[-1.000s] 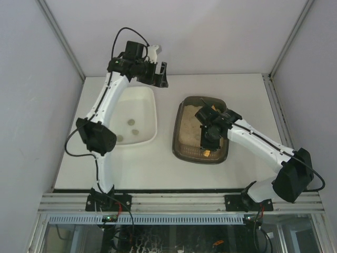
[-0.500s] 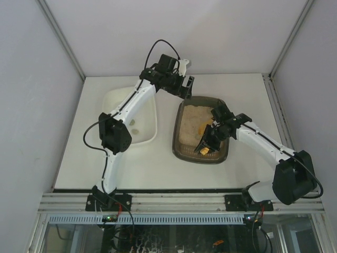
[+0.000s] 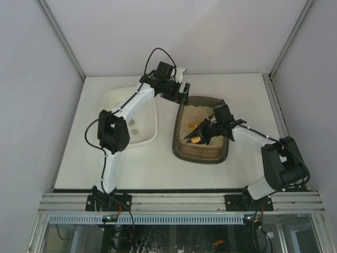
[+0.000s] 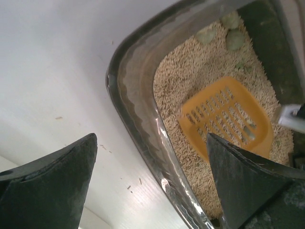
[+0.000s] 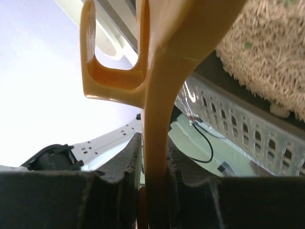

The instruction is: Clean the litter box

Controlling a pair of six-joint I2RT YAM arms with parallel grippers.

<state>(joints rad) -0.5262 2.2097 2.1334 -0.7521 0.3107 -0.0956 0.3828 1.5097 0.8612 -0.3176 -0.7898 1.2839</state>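
- Right gripper: jaws clamped on the handle of the yellow slotted scoop. Its blade lies on the litter ahead of them.
- Left gripper: jaws wide apart and empty. The litter box rim lies between and below them.
- Progress: waste pieces lie in the white tray. Greenish clumps in the box are not yet scooped, so the task is judged partly done.

The litter box is seen dark brown-grey with a ribbed rim, its litter pale beige and grainy. The scoop is coloured yellow-orange and patterned with rows of slots — greenish-grey clumps are dotted nearby. The tray on the left is plain white, as is the table
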